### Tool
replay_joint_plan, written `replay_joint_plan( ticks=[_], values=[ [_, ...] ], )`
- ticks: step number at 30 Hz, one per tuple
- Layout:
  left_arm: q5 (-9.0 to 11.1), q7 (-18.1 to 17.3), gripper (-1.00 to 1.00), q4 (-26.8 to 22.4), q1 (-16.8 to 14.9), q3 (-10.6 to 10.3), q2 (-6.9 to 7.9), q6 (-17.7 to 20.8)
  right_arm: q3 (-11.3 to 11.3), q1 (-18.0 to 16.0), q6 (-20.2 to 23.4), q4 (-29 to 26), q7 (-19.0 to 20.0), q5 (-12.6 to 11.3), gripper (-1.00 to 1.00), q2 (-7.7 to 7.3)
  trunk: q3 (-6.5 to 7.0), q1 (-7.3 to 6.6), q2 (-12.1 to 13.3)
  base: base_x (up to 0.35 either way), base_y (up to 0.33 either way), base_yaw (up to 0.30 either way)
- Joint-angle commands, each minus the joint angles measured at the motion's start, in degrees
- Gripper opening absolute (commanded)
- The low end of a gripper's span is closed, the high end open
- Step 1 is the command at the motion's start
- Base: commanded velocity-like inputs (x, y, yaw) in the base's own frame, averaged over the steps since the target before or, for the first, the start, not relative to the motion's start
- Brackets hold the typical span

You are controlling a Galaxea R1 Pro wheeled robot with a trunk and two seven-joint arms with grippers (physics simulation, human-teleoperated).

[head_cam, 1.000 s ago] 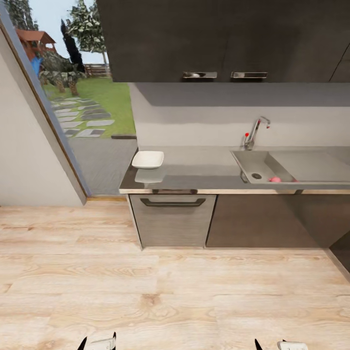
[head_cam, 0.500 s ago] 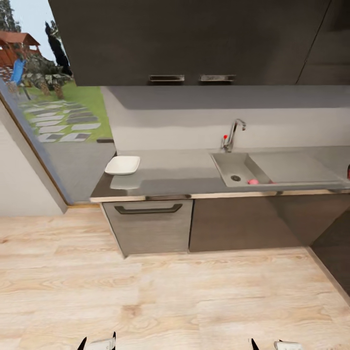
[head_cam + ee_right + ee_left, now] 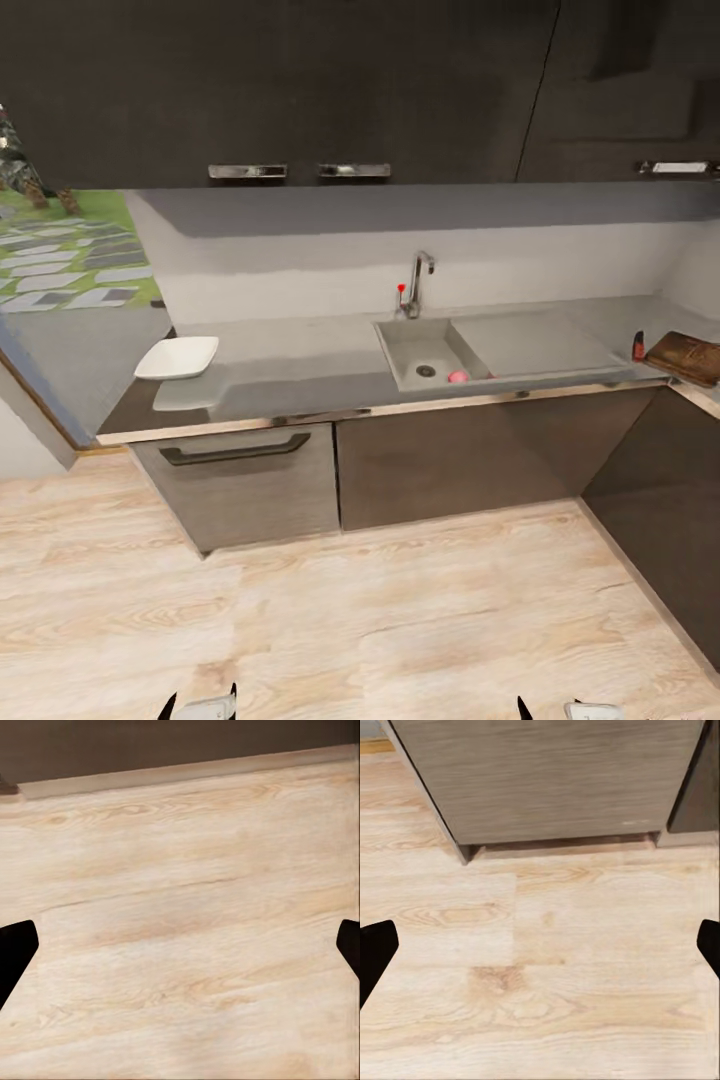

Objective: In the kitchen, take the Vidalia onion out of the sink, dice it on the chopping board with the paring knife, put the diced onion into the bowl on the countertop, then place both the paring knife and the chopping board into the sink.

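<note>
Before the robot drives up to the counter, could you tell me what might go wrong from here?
The Vidalia onion sits low in the sink against its front wall, an awkward grasp. The bowl rests at the countertop end and could be knocked off. The paring knife and chopping board lie far right, near the corner, possibly hard to reach.

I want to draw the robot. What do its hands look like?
Little shows. In the head view, the left hand has pointed black fingers beside a pale grey-white body; the right hand looks the same. In the wrist views, black fingertips poke in at the edges. No cables or markings are visible.
</note>
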Motion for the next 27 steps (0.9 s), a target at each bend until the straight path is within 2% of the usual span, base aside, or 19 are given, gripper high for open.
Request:
replay_joint_plan(
  ticks=[1, 12, 18, 27],
  values=[
    [0.6, 0.0, 1.0, 0.2, -0.1, -0.5, -0.02, -0.3, -0.2, 0.0, -0.2, 0.1, 0.6, -0.5, 1.0, 0.01, -0.04, 0.04, -0.1, 0.095, -0.309, -0.197],
    [0.6, 0.0, 1.0, 0.2, -0.1, -0.5, 0.02, -0.3, -0.2, 0.0, -0.2, 0.1, 0.5, -0.4, 1.0, 0.03, 0.7, 0.04, -0.1, 0.098, -0.284, -0.196],
    [0.6, 0.0, 1.0, 0.2, -0.1, -0.5, 0.02, -0.3, -0.2, 0.0, -0.2, 0.1, 0.5, -0.4, 1.0, 0.05, 1.05, 0.04, -0.1, 0.051, -0.085, -0.145],
    [0.6, 0.0, 1.0, 0.2, -0.1, -0.5, 0.02, -0.3, -0.2, 0.0, -0.1, 0.1, 0.5, -0.3, 1.0, 0.08, 1.14, 0.04, -0.1, 0.036, -0.074, -0.023]
  ],
)
